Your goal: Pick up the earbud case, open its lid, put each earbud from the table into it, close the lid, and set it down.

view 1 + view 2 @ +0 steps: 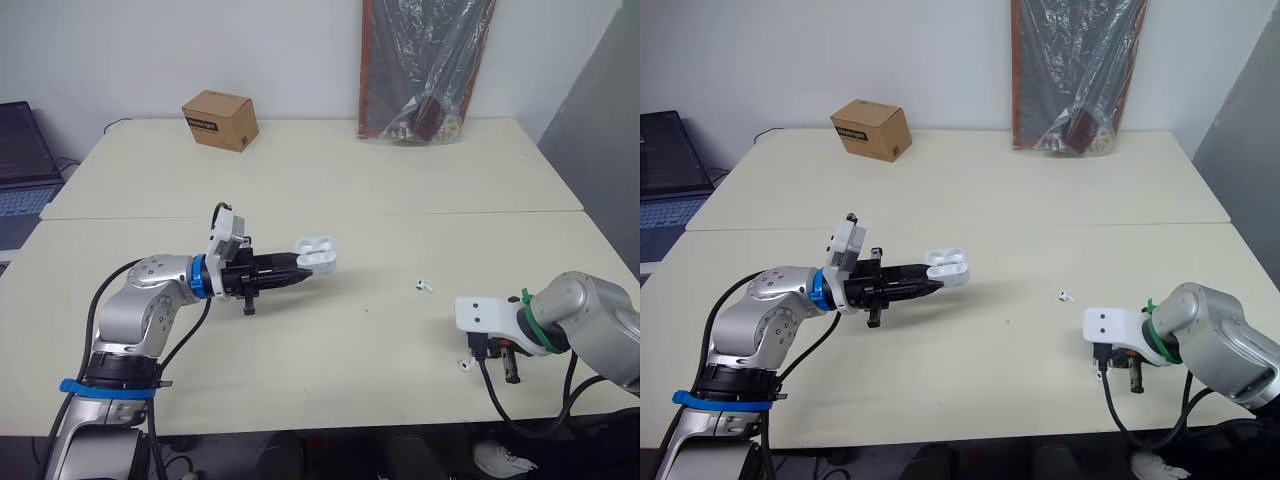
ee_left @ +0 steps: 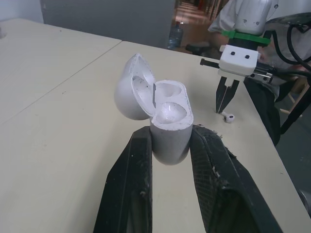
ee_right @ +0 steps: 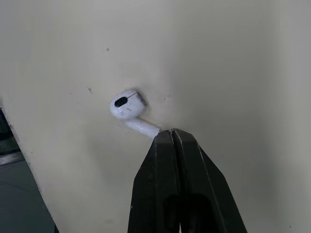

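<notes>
The right claw (image 3: 172, 135), pinched empty, touches the stem of the earbud (image 3: 127, 108) near the front right corner of the counter (image 1: 330, 380), stem toward it, while the left claw (image 1: 303, 268) clamps the open earbud case (image 1: 318, 250) mid-counter.

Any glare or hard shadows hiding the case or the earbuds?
Left eye view: even light, with a soft shadow under the earbud case held by the left gripper; glare only on the plastic bag at the back. Left wrist view: the open case's interior is evenly lit. Right wrist view: the earbud throws a small dark shadow, its outline clear beside the shut right gripper.
</notes>
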{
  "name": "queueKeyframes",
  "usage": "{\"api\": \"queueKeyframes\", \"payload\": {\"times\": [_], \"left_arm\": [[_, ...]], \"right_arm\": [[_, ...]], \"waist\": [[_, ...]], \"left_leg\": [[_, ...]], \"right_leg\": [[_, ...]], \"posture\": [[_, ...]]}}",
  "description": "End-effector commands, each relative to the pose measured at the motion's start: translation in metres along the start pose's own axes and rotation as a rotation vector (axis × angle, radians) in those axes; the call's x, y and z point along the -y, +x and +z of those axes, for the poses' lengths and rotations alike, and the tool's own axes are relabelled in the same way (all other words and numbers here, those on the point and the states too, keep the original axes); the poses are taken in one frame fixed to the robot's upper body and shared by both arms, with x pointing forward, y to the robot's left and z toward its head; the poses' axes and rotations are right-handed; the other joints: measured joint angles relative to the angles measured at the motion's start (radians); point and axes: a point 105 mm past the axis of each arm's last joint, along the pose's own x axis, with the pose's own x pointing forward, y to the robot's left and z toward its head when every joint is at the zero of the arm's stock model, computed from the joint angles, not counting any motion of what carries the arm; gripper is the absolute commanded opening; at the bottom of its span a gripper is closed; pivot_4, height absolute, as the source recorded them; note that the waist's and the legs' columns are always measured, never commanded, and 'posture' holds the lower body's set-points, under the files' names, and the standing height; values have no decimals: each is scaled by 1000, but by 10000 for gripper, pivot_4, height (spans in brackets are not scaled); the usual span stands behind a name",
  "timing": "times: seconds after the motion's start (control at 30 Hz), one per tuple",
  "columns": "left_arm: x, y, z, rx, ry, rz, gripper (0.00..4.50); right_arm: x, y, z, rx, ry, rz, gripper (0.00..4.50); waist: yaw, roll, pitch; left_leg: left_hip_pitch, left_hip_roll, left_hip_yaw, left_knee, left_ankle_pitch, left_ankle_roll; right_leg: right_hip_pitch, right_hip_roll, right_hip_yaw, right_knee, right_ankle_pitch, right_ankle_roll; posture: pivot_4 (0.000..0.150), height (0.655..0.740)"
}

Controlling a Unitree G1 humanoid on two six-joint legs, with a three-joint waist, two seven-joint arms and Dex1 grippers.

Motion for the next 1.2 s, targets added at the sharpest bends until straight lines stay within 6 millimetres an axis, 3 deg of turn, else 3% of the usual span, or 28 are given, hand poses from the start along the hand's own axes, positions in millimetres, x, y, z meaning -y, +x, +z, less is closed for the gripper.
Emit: {"api": "queueKeyframes", "payload": {"times": [0.03, 0.5, 0.7, 0.9, 1.2], "left_arm": [[4, 3, 8, 15, 36, -18, 7903], [5, 4, 6, 19, 30, -20, 7903], [6, 6, 5, 23, 28, -20, 7903], [6, 6, 3, 23, 25, -18, 7903], [7, 6, 2, 22, 25, -9, 7903]], "right_arm": [[-2, -8, 1, 7, -9, 2, 339], [7, -18, -6, -39, -54, -61, 339], [8, -26, 5, -5, -65, -71, 339], [1, -34, 16, 2, -63, -62, 19025], [-12, -30, 38, 24, -16, -55, 19025]], "waist": [[-1, 0, 0], [-1, 0, 0], [-1, 0, 0], [-1, 0, 0], [-1, 0, 0]], "left_leg": [[0, 0, 0, 0, 0, 0], [0, 0, 0, 0, 0, 0], [0, 0, 0, 0, 0, 0], [0, 0, 0, 0, 0, 0], [0, 0, 0, 0, 0, 0]], "right_leg": [[0, 0, 0, 0, 0, 0], [0, 0, 0, 0, 0, 0], [0, 0, 0, 0, 0, 0], [0, 0, 0, 0, 0, 0], [0, 0, 0, 0, 0, 0]], "posture": [[1500, 7400], [1500, 7400], [1500, 7400], [1500, 7400], [1500, 7400]]}}
